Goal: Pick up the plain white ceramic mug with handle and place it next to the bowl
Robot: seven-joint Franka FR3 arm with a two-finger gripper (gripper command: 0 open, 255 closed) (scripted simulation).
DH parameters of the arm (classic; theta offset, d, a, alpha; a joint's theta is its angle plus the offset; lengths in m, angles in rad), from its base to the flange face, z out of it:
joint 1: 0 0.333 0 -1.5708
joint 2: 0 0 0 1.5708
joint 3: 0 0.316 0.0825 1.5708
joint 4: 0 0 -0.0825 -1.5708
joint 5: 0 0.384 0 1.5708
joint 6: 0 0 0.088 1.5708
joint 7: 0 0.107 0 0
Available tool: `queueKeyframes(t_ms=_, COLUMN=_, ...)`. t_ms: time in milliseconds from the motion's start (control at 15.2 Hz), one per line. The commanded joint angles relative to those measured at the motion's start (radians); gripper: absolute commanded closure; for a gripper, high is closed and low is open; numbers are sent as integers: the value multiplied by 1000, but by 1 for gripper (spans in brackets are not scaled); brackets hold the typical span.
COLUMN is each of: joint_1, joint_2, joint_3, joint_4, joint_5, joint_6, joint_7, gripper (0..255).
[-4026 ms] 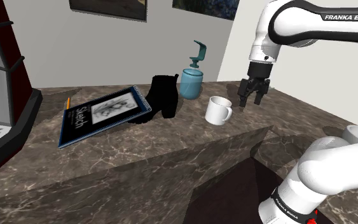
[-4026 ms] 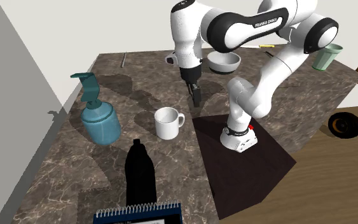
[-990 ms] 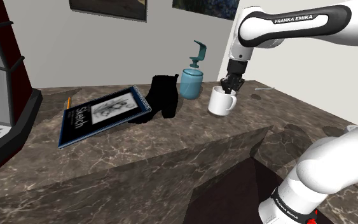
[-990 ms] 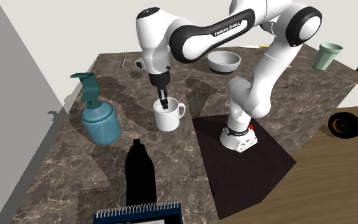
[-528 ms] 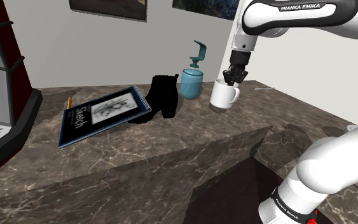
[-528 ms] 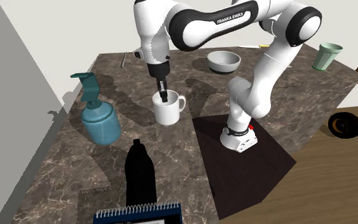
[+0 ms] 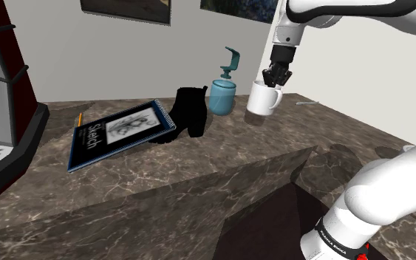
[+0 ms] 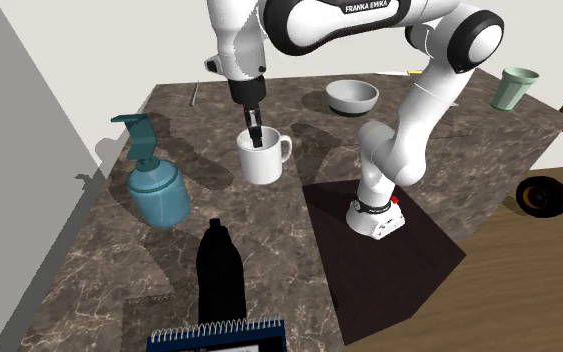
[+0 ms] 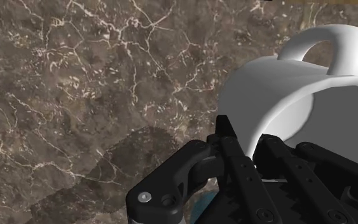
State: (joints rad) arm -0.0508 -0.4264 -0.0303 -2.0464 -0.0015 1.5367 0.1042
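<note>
A plain white mug (image 7: 262,97) (image 8: 260,158) (image 9: 298,102) with a handle hangs in the air above the dark marble counter (image 7: 199,162). My black gripper (image 7: 275,76) (image 8: 255,139) (image 9: 250,156) is shut on its rim, one finger inside the cup and one outside. In the second exterior view the handle points toward that view's right. A grey bowl (image 8: 353,96) stands further back on the counter in that view, beyond the mug and to its right. The mug's shadow lies on the marble below it.
A teal soap dispenser (image 7: 224,90) (image 8: 155,184), a black boot (image 7: 191,109) (image 8: 220,272) and a blue spiral sketchbook (image 7: 117,132) stand to the shoulder view's left of the mug. A green cup (image 8: 513,88) sits at the counter's far corner. The robot's stand (image 8: 377,218) is close by.
The gripper has risen with the mug clasped in it: the mug left the counter and now hangs higher, shifted slightly toward the shoulder view's right.
</note>
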Motion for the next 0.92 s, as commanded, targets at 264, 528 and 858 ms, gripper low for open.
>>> queueKeyframes(t_ms=264, joint_1=1, joint_2=18, joint_3=1, joint_4=99, joint_5=1, joint_6=-81, joint_7=1, gripper=255)
queueKeyframes(t_ms=528, joint_1=-14, joint_2=-10, joint_3=-29, joint_4=100, joint_5=-16, joint_6=-110, joint_7=-42, gripper=255)
queueKeyframes(t_ms=858, joint_1=-53, joint_2=-83, joint_3=-110, joint_4=46, joint_5=-68, joint_6=-126, joint_7=-153, gripper=255)
